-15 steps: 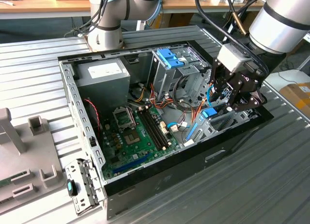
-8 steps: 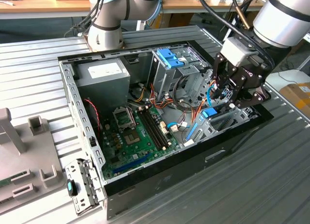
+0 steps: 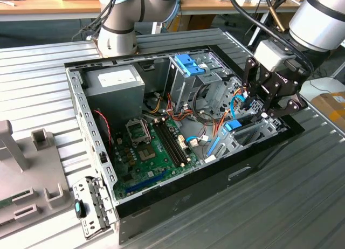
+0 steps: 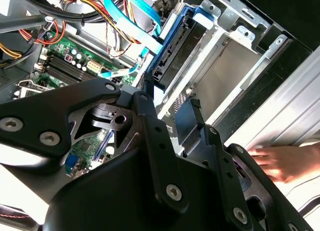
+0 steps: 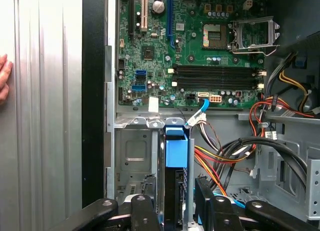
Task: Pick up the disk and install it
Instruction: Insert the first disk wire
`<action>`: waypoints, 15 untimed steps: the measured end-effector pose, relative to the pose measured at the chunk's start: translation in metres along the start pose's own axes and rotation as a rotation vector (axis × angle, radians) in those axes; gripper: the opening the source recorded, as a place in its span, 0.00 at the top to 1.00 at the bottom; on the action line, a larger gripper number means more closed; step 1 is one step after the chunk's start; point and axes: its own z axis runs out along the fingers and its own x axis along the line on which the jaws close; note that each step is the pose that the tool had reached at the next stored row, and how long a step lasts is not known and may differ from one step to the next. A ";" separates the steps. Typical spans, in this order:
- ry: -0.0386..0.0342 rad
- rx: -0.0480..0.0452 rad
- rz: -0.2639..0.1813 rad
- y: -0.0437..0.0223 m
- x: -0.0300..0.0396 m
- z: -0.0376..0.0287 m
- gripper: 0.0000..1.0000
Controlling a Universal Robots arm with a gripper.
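**Metal, plastic and gloss**

The table (image 3: pixel 302 195) is ribbed, matt grey metal. The computer case (image 3: pixel 178 198) has a glossy black outer wall and dull bare sheet metal inside. The disk (image 5: pixel 176 151) carries smooth bright blue plastic. The circuit board (image 3: pixel 151 152) is shiny green. The gripper (image 4: pixel 169 105) is matt black.

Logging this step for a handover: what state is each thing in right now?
Black computer case: lying on its side, panel off, open.
Dark disk with blue plastic rails: tilted in the silver drive bay.
Black gripper: poised over the disk.
Person's hand: resting on the ribbed metal table.
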 end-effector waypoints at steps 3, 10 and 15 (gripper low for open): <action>0.0000 0.0000 0.000 -0.0001 0.0000 0.0000 0.56; 0.0000 0.0000 0.000 -0.0029 -0.0003 0.0000 0.56; -0.0001 -0.0007 -0.027 -0.0157 -0.0035 0.0002 0.56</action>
